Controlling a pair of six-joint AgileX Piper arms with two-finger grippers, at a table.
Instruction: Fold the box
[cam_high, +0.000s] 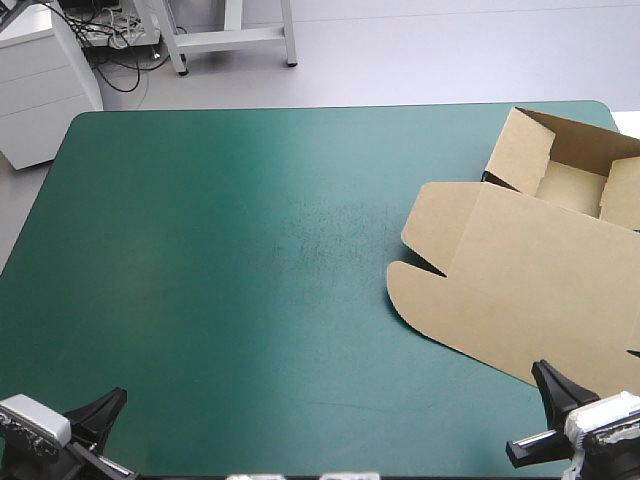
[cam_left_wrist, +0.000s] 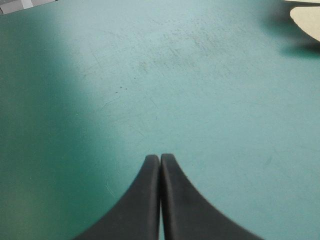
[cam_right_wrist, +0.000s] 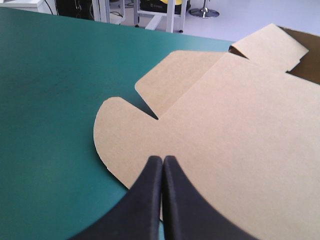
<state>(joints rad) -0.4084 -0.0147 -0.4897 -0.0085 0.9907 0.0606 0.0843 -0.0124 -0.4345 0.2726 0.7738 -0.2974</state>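
Observation:
The brown box (cam_high: 530, 280) lies at the table's right side as an open tray with raised walls (cam_high: 560, 160) toward the far right corner and its lid flat toward the front. In the right wrist view the flat lid (cam_right_wrist: 225, 135) spreads just ahead of my right gripper (cam_right_wrist: 162, 159), which is shut with nothing in it, hovering over the lid's near edge. The right gripper (cam_high: 548, 375) shows at the front right in the high view. My left gripper (cam_left_wrist: 160, 157) is shut and empty over bare teal-green cover; it sits at the front left corner (cam_high: 108, 402). A corner of the box (cam_left_wrist: 307, 17) shows far ahead of it.
The teal-green table (cam_high: 220, 260) stretches wide between the two arms. A white cabinet (cam_high: 40, 80) stands beyond the far left corner and a metal frame's legs (cam_high: 230, 40) stand beyond the far edge.

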